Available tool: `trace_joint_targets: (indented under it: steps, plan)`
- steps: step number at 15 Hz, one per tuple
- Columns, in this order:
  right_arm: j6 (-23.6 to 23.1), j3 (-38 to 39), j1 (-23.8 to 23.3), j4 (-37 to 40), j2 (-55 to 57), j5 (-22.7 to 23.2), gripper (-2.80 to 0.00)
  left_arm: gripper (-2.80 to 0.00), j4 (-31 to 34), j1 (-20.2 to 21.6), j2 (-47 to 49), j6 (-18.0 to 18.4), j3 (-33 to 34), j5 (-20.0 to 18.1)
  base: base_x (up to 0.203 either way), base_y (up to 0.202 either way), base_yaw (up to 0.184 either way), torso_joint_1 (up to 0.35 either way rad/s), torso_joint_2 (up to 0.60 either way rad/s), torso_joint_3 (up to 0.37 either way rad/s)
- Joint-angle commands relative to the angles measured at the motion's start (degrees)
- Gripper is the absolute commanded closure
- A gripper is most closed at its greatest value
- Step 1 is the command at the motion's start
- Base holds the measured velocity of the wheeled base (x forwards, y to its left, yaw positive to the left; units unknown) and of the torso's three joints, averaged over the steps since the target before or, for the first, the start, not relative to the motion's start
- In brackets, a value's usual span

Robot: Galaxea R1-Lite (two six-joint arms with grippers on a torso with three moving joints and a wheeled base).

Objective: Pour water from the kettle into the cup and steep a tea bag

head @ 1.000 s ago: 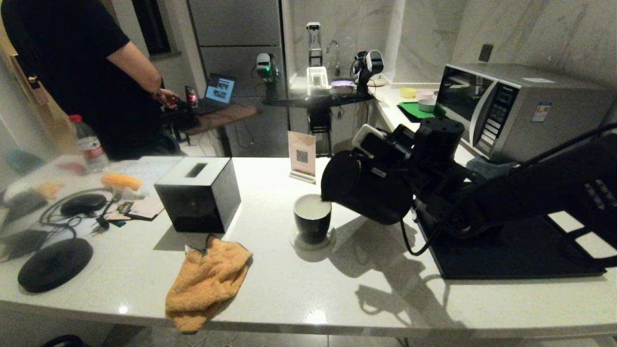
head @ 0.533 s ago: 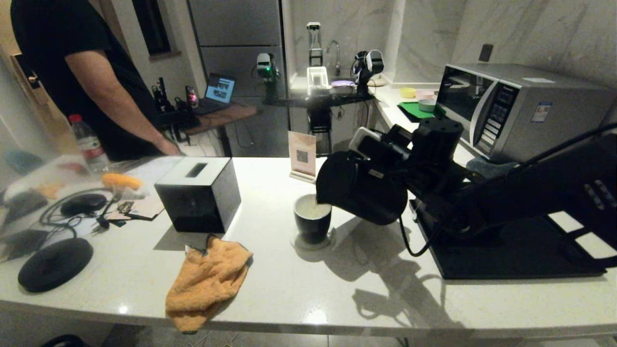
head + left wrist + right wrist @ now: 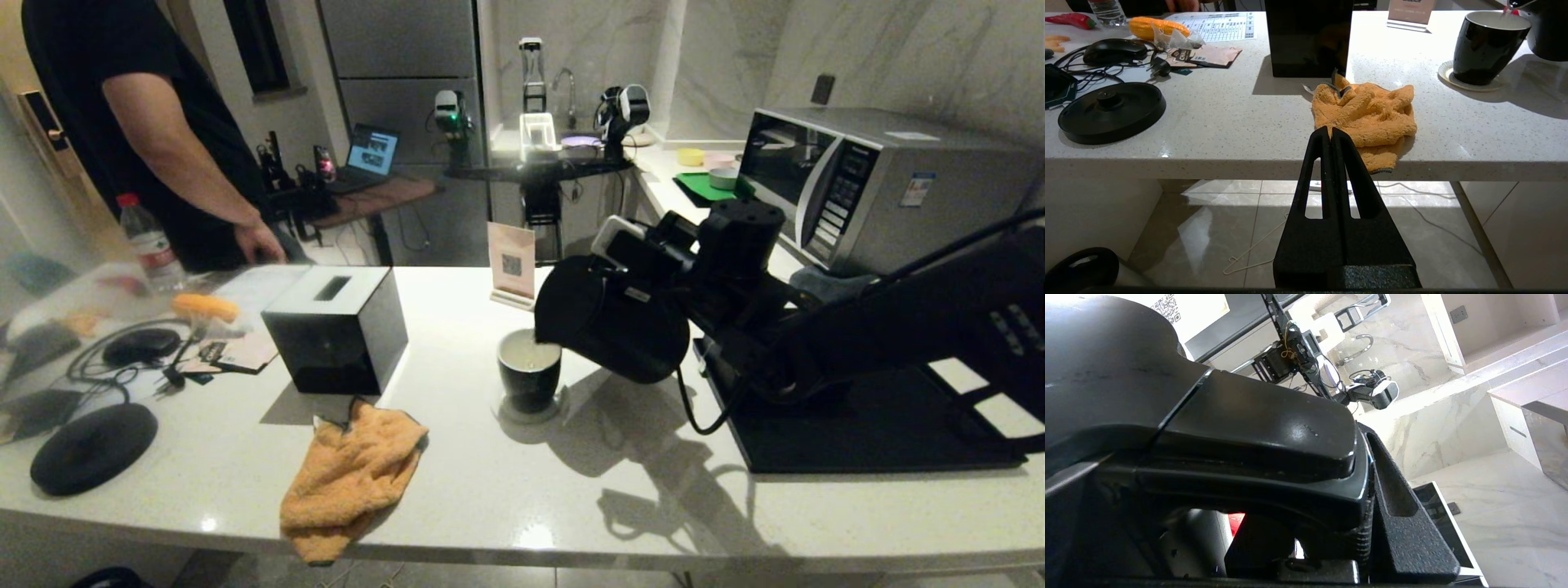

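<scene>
The right gripper is clamping the handle of the kettle and is holding it tilted, with the spout low, just over the rim of the cup. In the right wrist view the handle is filling most of the picture and one finger is pressing against its side. The cup is standing upright on a small white coaster on the counter, between the black box and the dark tray. Some water is lying inside the cup, pale against the white wall.

The left gripper is held level in front of the counter edge with its fingers pressed together, holding nothing. In front of it an orange cloth is lying partly over the edge. The round kettle base is sitting well apart on the left side. A person in a black shirt is standing behind the counter.
</scene>
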Motion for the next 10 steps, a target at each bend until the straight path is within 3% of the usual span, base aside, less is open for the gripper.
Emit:
trace_joint_targets:
  steps: [1, 10]
  plan:
    - [-0.4, -0.1, 0.0, -0.2, 0.0, -0.1, 0.0, 0.0, 0.0, 0.0, 0.0, 0.0, 0.0, 0.0, 0.0, 0.0, 0.0, 0.0, 0.0, 0.0]
    - [-3.1, -0.1, -0.1, -0.2, 0.0, -0.1, 0.0, 0.0, 0.0, 0.0, 0.0, 0.0, 0.0, 0.0, 0.0, 0.0, 0.0, 0.0, 0.0, 0.0]
